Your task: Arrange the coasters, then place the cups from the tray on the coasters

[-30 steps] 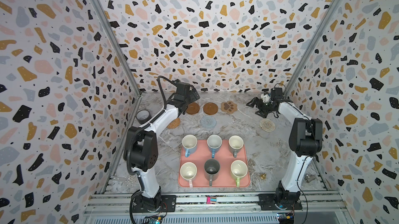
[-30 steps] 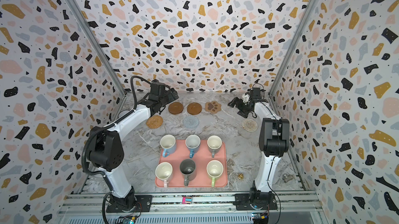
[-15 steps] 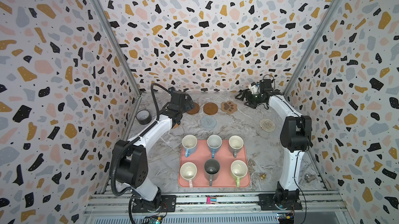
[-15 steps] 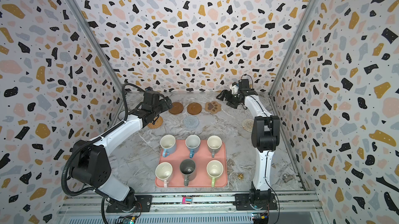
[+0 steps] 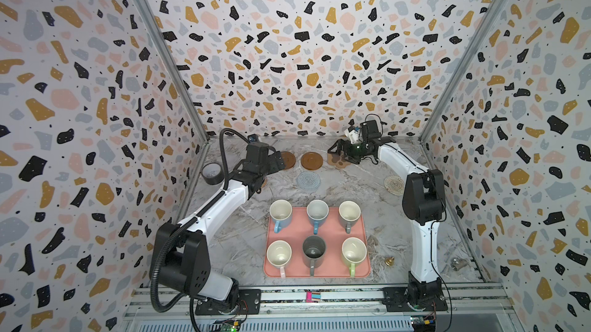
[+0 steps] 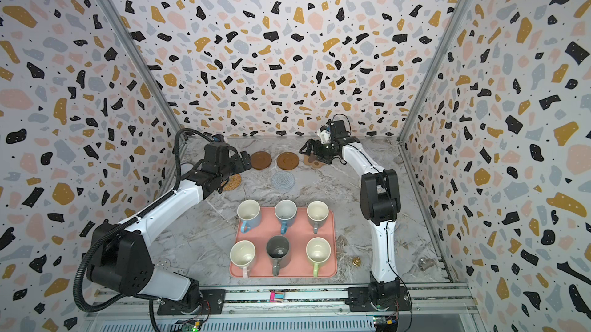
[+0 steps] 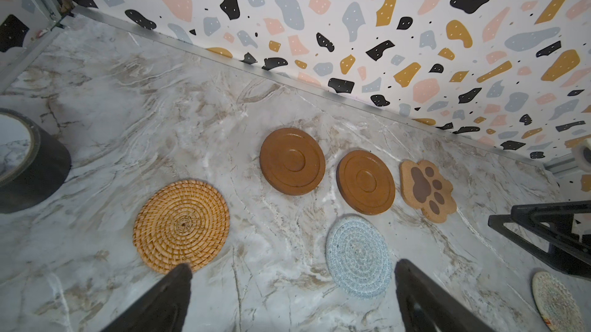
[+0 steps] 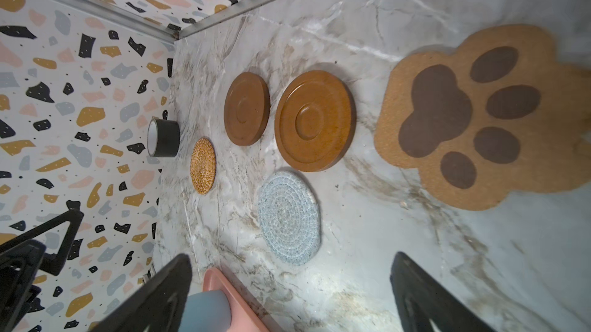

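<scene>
The marble worktop (image 5: 230,244) carries the salmon tray (image 5: 331,241) near its front edge, with all six cups (image 5: 280,211) standing on it in two rows. Behind the tray the six coasters (image 5: 311,161) lie flat, and over them the left pincer (image 7: 292,269) and right pincer (image 8: 291,258) hang spread wide, holding nothing.

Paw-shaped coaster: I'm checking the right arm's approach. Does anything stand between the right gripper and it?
Nothing visible does. The right gripper is open and empty, near the paw-shaped coaster. In the right wrist view only bare marble table lies between them. The nearest wooden disc sits beside the paw, apart from it.
</scene>
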